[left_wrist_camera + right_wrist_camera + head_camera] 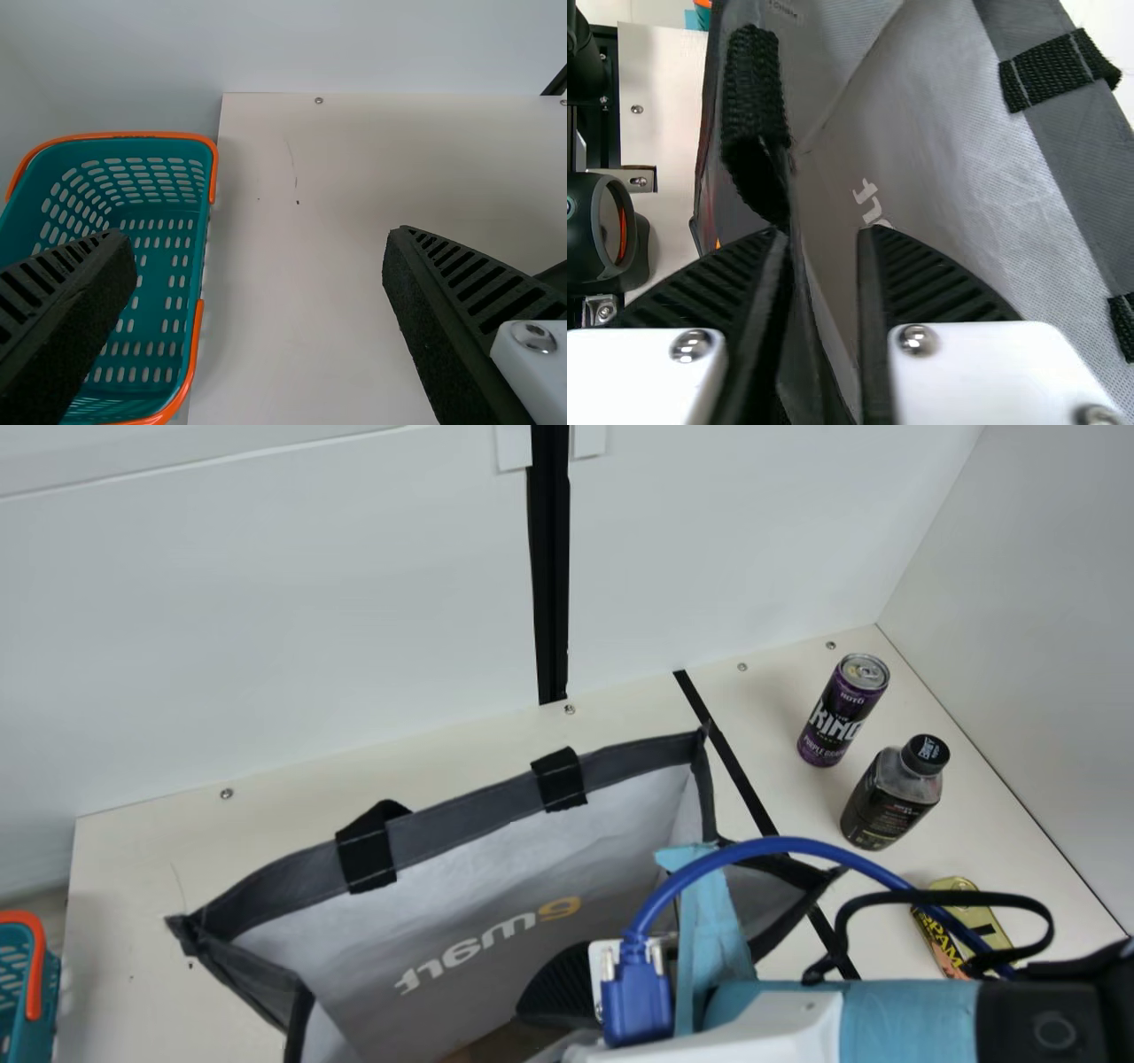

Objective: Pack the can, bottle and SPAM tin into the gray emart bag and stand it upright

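Observation:
In the main view my right gripper point(560, 988) has a black ribbed finger inside the gray bag point(461, 802), which stands with its mouth wide. The right wrist view shows my right gripper point(824, 235) open, one finger on each side of the bag's near wall point(806, 301), a gap beside the wall. A purple can point(842, 710) and a dark bottle point(889, 797) stand upright on the table at the right. Nearer lies the SPAM tin point(974, 926), partly behind cable and strap. My left gripper point(257, 237) is open over bare table, nothing between its fingers.
A teal basket with orange handles point(164, 257) sits left of the table point(133, 886). A white wall point(266, 602) rises behind, another at the right. The blue cable point(797, 846) arches over the bag's right side.

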`<state>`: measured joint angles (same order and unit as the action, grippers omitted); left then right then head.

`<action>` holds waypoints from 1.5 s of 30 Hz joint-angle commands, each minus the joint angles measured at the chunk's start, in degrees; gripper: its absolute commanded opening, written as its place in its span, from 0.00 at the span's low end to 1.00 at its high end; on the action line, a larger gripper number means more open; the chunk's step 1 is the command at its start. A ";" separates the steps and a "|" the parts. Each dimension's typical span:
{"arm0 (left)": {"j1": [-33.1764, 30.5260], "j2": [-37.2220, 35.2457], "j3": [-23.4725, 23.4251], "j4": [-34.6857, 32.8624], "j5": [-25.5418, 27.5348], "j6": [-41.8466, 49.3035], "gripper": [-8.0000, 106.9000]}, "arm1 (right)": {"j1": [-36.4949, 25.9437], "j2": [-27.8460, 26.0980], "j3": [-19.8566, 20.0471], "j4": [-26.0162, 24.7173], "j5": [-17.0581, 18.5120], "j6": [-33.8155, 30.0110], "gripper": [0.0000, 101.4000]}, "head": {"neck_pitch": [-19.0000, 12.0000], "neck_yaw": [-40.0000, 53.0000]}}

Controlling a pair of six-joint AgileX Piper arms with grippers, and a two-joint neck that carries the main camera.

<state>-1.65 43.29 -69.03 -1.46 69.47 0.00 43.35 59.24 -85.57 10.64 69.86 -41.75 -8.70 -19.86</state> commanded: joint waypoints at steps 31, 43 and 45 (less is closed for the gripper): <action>0.00 0.00 0.00 0.00 0.00 0.00 0.85 | 1.43 -2.50 -9.20 -2.83 0.04 10.26 0.94 | -1.30 -0.14; 0.00 0.00 0.00 0.00 0.00 0.00 0.85 | -8.79 -0.47 -14.82 -3.27 0.04 9.44 0.94 | -1.30 -0.14; 0.00 0.00 0.00 0.00 0.00 0.00 0.85 | -11.58 0.15 -15.76 -2.54 0.04 8.85 0.94 | -1.30 -0.14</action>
<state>-1.65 43.29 -69.03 -1.46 69.47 0.00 34.41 59.18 -100.86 7.57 69.88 -32.53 -8.70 -19.95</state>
